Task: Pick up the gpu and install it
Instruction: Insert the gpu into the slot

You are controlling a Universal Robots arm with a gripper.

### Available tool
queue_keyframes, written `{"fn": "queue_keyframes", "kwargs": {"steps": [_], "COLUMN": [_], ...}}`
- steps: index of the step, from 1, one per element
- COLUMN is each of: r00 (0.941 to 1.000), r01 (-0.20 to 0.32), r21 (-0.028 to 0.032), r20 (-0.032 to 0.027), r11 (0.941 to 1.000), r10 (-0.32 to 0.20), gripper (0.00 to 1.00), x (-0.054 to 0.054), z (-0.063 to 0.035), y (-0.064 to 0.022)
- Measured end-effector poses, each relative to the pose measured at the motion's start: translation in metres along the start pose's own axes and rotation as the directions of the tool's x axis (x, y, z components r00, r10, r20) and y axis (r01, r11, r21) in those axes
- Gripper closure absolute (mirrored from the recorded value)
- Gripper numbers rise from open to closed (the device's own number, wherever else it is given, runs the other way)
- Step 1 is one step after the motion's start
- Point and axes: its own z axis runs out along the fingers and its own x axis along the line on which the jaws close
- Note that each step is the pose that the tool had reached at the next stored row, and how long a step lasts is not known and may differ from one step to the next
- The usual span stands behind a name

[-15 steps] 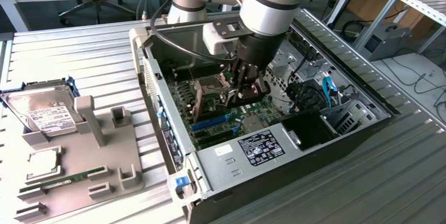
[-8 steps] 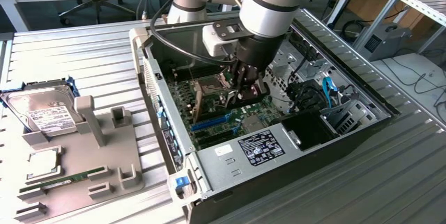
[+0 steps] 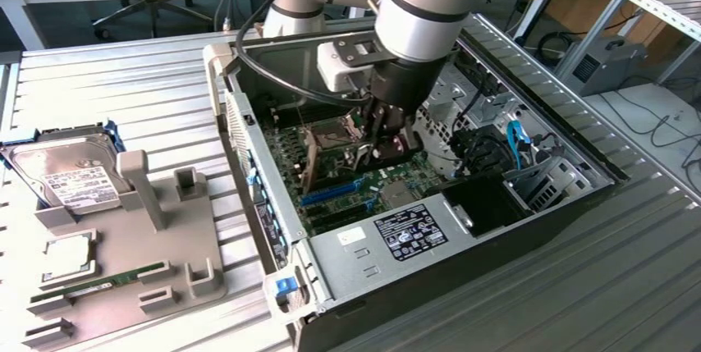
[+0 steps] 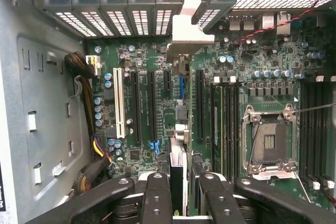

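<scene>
The robot arm reaches down into the open black and silver computer case (image 3: 362,262) that lies on its side on the ribbed metal desk (image 3: 131,98). Its black two-fingered hand (image 4: 181,195) is closed partway on the gpu (image 4: 179,129), a flat green circuit card seen edge-on in the wrist view, with its silver metal end bracket (image 4: 190,30) pointing toward the row of vented rear slots. One black finger (image 4: 157,198) sits on each side of the card. The card stands on edge above the green motherboard (image 4: 152,66), in line with the long black expansion slots and near the white slot (image 4: 118,103); whether it is already seated I cannot tell. The empty silver processor socket (image 4: 269,142) lies well apart to one side.

At the exterior view's left, a grey plastic holder tray (image 3: 143,245) on the desk carries a silver hard drive with a white label (image 3: 66,176), a square silver processor chip (image 3: 68,255) and a long narrow green memory stick (image 3: 104,281).
</scene>
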Motion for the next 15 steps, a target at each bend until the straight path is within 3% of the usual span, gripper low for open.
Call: {"fn": "queue_keyframes", "kwargs": {"steps": [15], "r00": [1.0], "r01": [0.0], "r21": [0.0], "r20": [0.0], "r11": [1.0], "r10": [0.0], "gripper": [0.74], "x": [0.0009], "z": [0.0043], "y": [0.0008]}}
